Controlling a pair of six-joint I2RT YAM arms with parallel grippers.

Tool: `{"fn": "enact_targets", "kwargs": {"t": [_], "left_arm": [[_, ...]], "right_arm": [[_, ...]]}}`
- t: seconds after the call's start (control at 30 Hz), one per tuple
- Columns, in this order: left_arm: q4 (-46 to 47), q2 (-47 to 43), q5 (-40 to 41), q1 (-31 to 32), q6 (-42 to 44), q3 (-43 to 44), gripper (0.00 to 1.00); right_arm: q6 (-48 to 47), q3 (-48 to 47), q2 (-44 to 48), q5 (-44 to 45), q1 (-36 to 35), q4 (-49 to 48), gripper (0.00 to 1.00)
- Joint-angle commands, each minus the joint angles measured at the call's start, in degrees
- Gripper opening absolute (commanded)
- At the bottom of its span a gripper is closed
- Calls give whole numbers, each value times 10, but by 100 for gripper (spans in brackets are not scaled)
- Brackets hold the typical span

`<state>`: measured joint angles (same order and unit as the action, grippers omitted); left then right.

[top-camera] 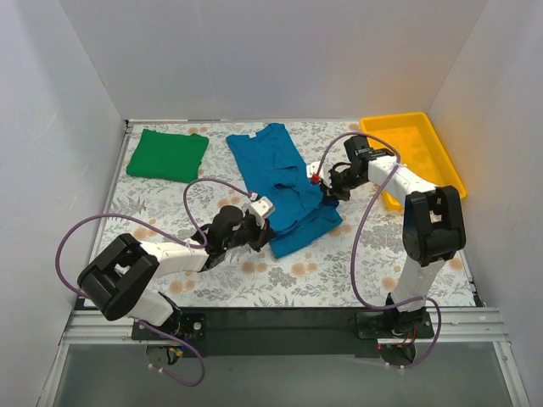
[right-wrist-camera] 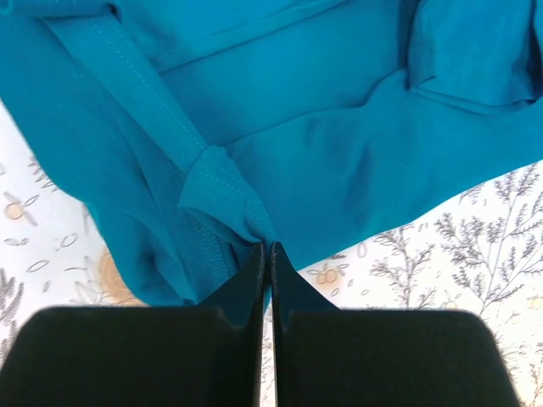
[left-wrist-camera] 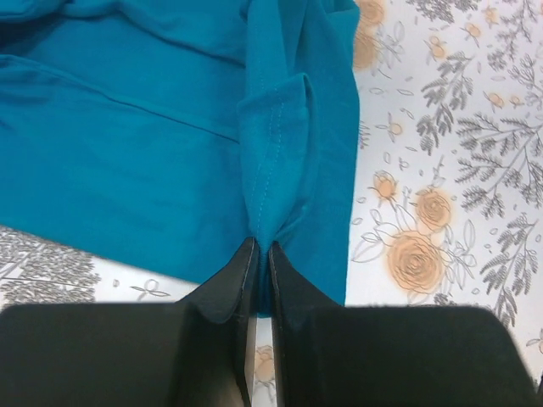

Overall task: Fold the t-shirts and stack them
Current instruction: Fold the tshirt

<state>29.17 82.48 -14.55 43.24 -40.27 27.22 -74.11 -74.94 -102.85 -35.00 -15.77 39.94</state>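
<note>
Pinching hem folds of the teal-blue t-shirt (top-camera: 273, 165) at frame centre with jaws fully or nearly closed, the left pincer (left-wrist-camera: 259, 246) and right pincer (right-wrist-camera: 265, 246) are risking slippage or bunching if pulling unevenly, while the green t-shirt (top-camera: 168, 155) is lying folded at upper left.

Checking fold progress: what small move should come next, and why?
Probably raise both pinched edges together and carry them toward the collar: the left gripper and right gripper are each gripping the teal shirt, whose near end lies rumpled.
</note>
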Motion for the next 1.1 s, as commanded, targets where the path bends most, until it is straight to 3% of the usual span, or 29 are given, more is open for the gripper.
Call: {"fn": "enact_targets", "kwargs": {"t": [0.0,0.37,1.07], "left_arm": [[16,19,-52,-42,5,28,0],[15,89,-112,-132,1,93,0],[-26,199,-191,-243,-2,230,0]], "right_arm": [[34,-55,-24,9,-5,-5,1],[84,-170,-106,39,-17,-5,1],[180,-421,-278,82,-31,-8,1]]}}
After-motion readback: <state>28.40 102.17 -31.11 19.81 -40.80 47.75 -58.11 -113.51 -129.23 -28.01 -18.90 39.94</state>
